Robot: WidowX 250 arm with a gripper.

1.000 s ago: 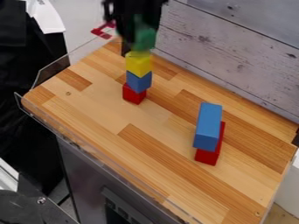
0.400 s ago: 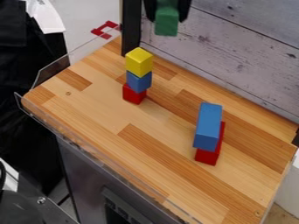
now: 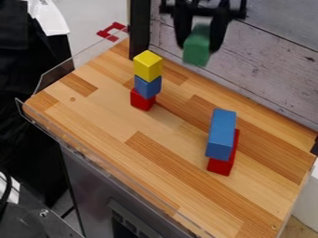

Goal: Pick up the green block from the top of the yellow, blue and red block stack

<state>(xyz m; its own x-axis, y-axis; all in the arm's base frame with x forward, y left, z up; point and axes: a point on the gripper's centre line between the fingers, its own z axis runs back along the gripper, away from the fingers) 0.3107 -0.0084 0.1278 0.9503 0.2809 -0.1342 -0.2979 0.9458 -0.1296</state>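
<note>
The black two-finger gripper [image 3: 199, 46] is up high, holding a green block [image 3: 197, 45] between its fingers. On the wooden table [image 3: 99, 116], a yellow block [image 3: 148, 66] sits on a small blue cube [image 3: 148, 86], on a red cube [image 3: 142, 99]. Nearby, a long blue block [image 3: 221, 135] lies on a red block [image 3: 220, 166].

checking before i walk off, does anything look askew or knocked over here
The long blue block looks slightly askew on the red block beneath, which shows past one side and one end. Nothing looks toppled or damaged.
</note>
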